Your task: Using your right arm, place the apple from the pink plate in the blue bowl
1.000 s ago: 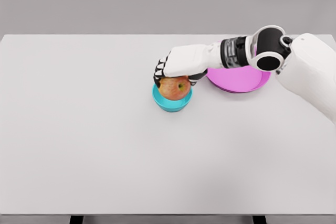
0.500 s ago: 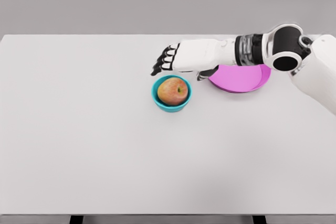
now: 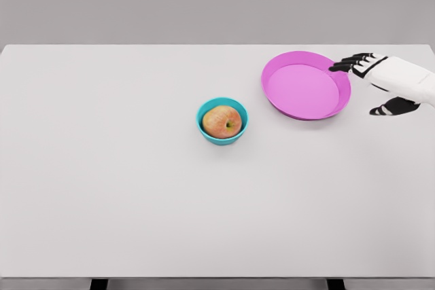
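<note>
Apple (image 3: pixel 222 121) sits in the bowl (image 3: pixel 222 136), centre of frame; plate (image 3: pixel 306 91) at upper right is bare. Transfer looks complete; only arm retreat left, by my read. Right hand (image 3: pixel 380 86) at right edge, fingers spread, holding nothing. Half a second earlier it hovered just above the bowl; now well apart, past the plate.

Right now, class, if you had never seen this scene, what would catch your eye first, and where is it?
The apple sitting in the blue bowl near the table's middle stands out first. Next comes the bare pink plate to its upper right, with the right hand, fingers open, at the plate's right edge.
</note>
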You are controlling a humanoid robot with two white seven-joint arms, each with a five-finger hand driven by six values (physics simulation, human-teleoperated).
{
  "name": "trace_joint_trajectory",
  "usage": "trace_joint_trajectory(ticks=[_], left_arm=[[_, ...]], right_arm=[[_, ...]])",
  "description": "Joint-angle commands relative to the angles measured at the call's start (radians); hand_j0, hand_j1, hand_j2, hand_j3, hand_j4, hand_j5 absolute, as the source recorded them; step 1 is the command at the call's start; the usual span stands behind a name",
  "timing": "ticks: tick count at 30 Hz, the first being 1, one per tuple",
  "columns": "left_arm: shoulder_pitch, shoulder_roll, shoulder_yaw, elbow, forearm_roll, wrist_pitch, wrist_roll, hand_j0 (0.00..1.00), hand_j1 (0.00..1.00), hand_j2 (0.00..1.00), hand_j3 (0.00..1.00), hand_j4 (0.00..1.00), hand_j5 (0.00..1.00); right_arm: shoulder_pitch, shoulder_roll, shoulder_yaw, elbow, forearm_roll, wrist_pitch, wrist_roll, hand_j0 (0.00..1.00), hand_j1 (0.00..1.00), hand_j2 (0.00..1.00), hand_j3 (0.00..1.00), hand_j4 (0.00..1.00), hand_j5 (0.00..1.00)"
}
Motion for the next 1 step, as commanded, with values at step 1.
trace_joint_trajectory(ticks=[1], left_arm=[[0.0,0.0,0.0,0.0,0.0,0.0,0.0,1.0,1.0,1.0,1.0,1.0,1.0]], right_arm=[[0.0,0.0,-0.037,-0.006,-0.008,0.003,-0.001,1.0,1.0,1.0,1.0,1.0,1.0]])
